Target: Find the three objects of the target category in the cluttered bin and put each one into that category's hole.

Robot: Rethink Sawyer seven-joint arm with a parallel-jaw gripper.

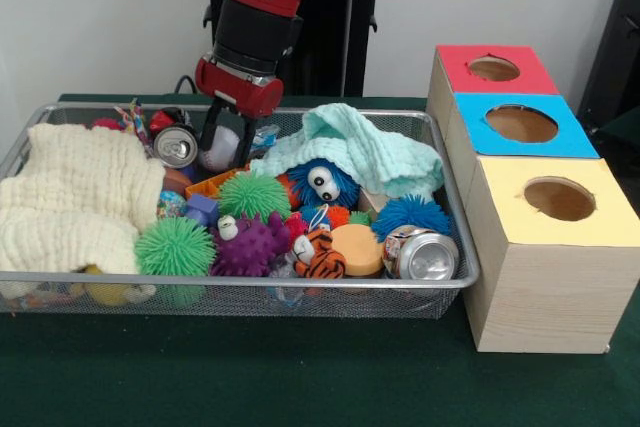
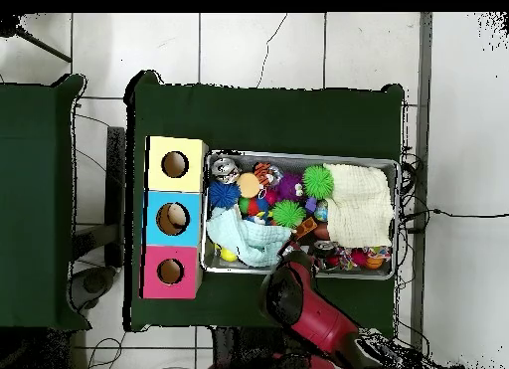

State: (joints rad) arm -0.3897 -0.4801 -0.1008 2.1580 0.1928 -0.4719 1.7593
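The silver wire-mesh bin (image 1: 455,209) is full of toys and cloths; it also shows in the overhead view (image 2: 300,154). My gripper (image 1: 226,153) is down in the bin's far middle part. Its fingers (image 1: 244,145) stand apart on either side of a whitish ball (image 1: 219,150); I cannot tell whether they touch it. A soda can (image 1: 176,145) lies just left of the gripper. In the overhead view the arm (image 2: 298,295) hides the gripper. Three wooden boxes with holes stand beside the bin: red top (image 1: 493,68), blue top (image 1: 521,124), yellow top (image 1: 557,199).
A cream cloth (image 1: 75,197) covers the bin's left end and a mint cloth (image 1: 370,152) the far right. Between them lie green spiky balls (image 1: 175,245), a purple spiky ball (image 1: 250,245), a blue furry toy with eyes (image 1: 322,182), a tiger toy (image 1: 320,257) and a second can (image 1: 420,254).
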